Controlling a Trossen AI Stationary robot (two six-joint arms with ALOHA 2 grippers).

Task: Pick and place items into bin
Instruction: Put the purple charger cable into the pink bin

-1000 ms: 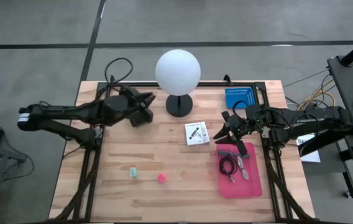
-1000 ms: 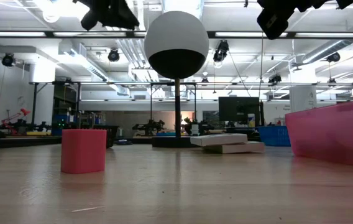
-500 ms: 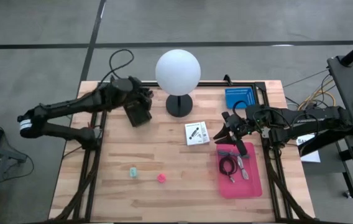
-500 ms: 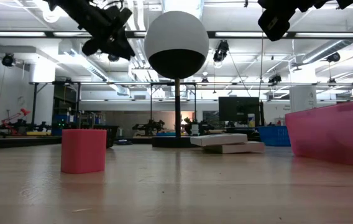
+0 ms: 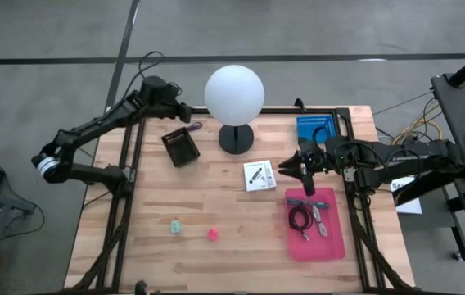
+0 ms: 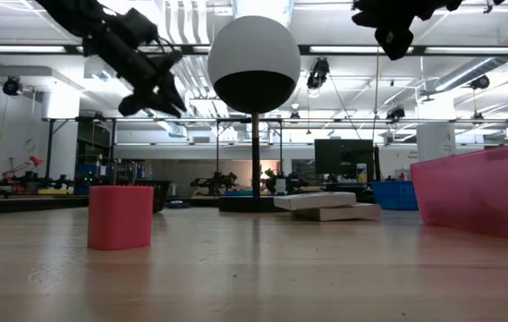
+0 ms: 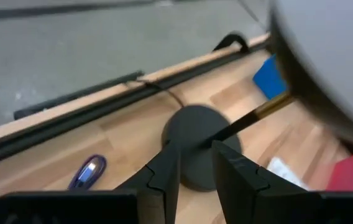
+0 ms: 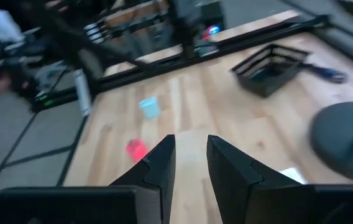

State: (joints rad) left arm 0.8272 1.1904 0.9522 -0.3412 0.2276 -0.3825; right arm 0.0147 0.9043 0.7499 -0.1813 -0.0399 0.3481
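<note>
The pink bin [image 5: 315, 238] sits at the table's right and holds a dark coiled cable [image 5: 300, 220], a silvery metal piece [image 5: 321, 223] and a teal pen [image 5: 310, 199]. A white printed box [image 5: 259, 174] lies flat left of it. The teal block [image 5: 176, 226] and pink block [image 5: 213, 234] stand near the front. A purple stick-shaped item [image 5: 193, 125] lies by the far edge. My left gripper [image 5: 183, 111] hovers above the far-left corner, open by a narrow gap, empty. My right gripper [image 5: 295, 167] hovers between white box and bin, open by a narrow gap, empty.
The white globe lamp [image 5: 234, 90] stands on its black base [image 5: 236, 138] at the far middle. A black mesh tray [image 5: 181, 147] sits left of the base, and a blue box [image 5: 314, 127] lies at the far right. Bare wood lies between the blocks and the white box.
My left gripper has drawn back from over the black mesh tray toward the table's far edge, uncovering the tray, which stays in place. My right gripper has turned and shifted slightly toward the far edge, from over the bin's far end.
</note>
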